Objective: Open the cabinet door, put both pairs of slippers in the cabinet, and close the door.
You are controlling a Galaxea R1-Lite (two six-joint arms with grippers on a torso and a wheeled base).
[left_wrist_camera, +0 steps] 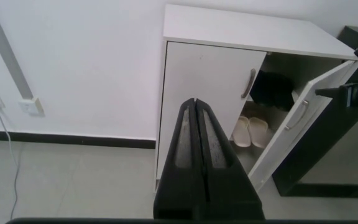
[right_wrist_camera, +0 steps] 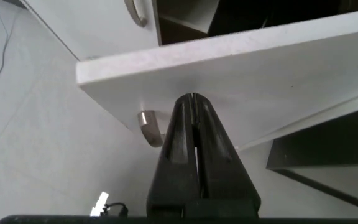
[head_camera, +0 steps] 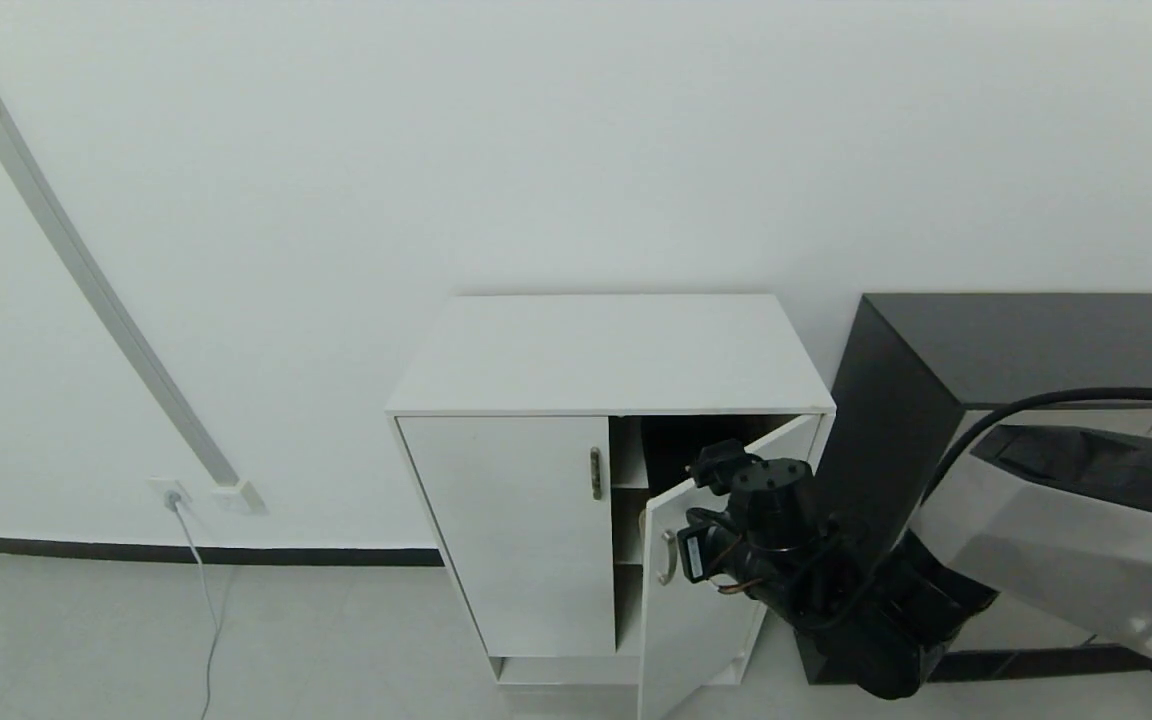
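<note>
The white cabinet (head_camera: 606,355) stands against the wall with its left door (head_camera: 511,530) closed and its right door (head_camera: 696,610) swung partly open. My right gripper (head_camera: 714,462) is shut, its tips (right_wrist_camera: 193,96) pressed against the open door's outer face (right_wrist_camera: 260,56) above the metal handle (right_wrist_camera: 148,127). Inside, a pale pair of slippers (left_wrist_camera: 250,132) lies on a lower shelf, with a dark pair (left_wrist_camera: 272,90) on the shelf above. My left gripper (left_wrist_camera: 195,101) hangs shut and empty in front of the closed door, well back from the cabinet.
A black cabinet (head_camera: 936,360) stands right beside the white one, close behind the open door. A wall socket with a cable (head_camera: 171,495) sits low on the left wall. Bare grey floor (head_camera: 236,640) lies in front.
</note>
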